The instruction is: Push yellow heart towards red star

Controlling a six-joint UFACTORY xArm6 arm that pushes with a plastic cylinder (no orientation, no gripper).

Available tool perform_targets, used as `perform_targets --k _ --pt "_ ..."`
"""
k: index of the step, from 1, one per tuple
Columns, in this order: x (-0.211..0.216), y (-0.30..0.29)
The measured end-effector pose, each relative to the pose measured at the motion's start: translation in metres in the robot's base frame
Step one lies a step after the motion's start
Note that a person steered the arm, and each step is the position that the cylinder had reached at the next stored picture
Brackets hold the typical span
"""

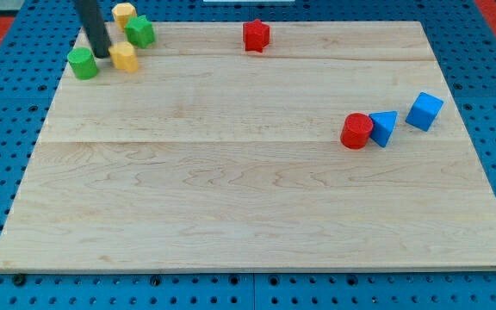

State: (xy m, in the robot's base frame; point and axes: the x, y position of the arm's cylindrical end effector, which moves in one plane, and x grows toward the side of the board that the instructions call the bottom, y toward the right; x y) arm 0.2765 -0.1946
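Note:
The yellow heart (124, 56) lies near the board's top left corner. My tip (102, 55) stands just left of it, touching or nearly touching, between it and a green cylinder (83, 63). The red star (256, 35) sits at the view's top centre, far to the right of the heart. A green star-like block (140, 31) lies just above right of the heart, and a second yellow block (124, 13) lies at the board's top edge above it.
A red cylinder (357, 131), a blue triangle (384, 127) and a blue cube (424, 110) sit grouped at the view's right. The wooden board (248, 198) rests on a blue pegboard surface.

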Motion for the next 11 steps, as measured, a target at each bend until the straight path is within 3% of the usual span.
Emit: perform_targets --k 2,4,5,6,7,9,11 --pt "0.011 0.2" --pt "0.01 0.068" --pt "0.059 0.118" --pt "0.052 0.223" --pt "0.019 0.315" --pt "0.034 0.31" --pt "0.034 0.246"
